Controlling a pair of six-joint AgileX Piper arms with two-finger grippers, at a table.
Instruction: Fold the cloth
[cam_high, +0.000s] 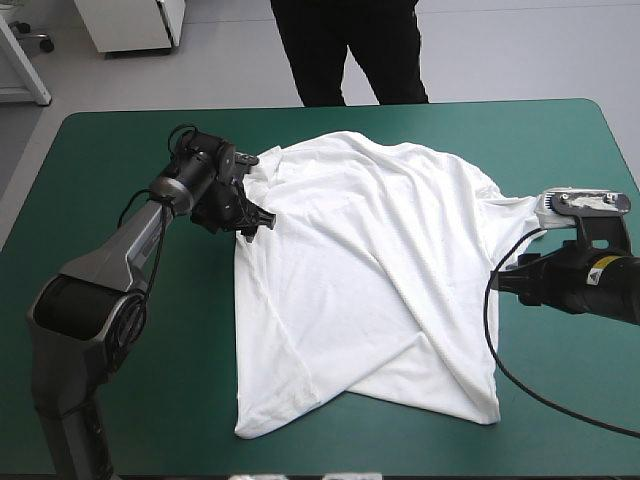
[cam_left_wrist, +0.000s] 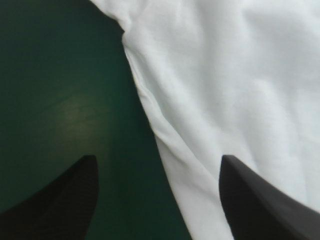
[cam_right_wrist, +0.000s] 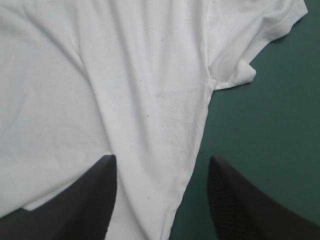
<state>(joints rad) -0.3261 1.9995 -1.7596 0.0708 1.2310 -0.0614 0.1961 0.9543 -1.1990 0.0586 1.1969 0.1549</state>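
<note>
Overhead and wrist views of a white short-sleeved T-shirt (cam_high: 370, 280) lying on the worktop (cam_high: 120, 140) with its teal-green cover. The T-shirt occupies the middle of the worktop, spread out but not flat. Long diagonal creases cross its body. At the near edge two flaps overlap, leaving a shallow notch between them. One short sleeve points toward the right edge of the worktop.

The left hand (cam_high: 248, 215), with two broad black fin-shaped fingers, sits low at the far left corner of the T-shirt, close to its left border. In the left wrist view this hand (cam_left_wrist: 157, 160) is released, with its fingers spread wide. One finger stands over bare teal-green cover and the other over the white cloth (cam_left_wrist: 225, 90), so the border of the T-shirt runs between them.

The right hand (cam_high: 515, 278) lies at the right side of the T-shirt, just beside the sleeve. In the right wrist view it (cam_right_wrist: 161, 159) is likewise released and grasps nothing. A narrowing band of white cloth (cam_right_wrist: 125, 90) passes between its parted fingers, and the sleeve lies ahead, toward the bare cover. The right hand does not touch the cloth; whether the left hand touches it cannot be told from these views.
</note>
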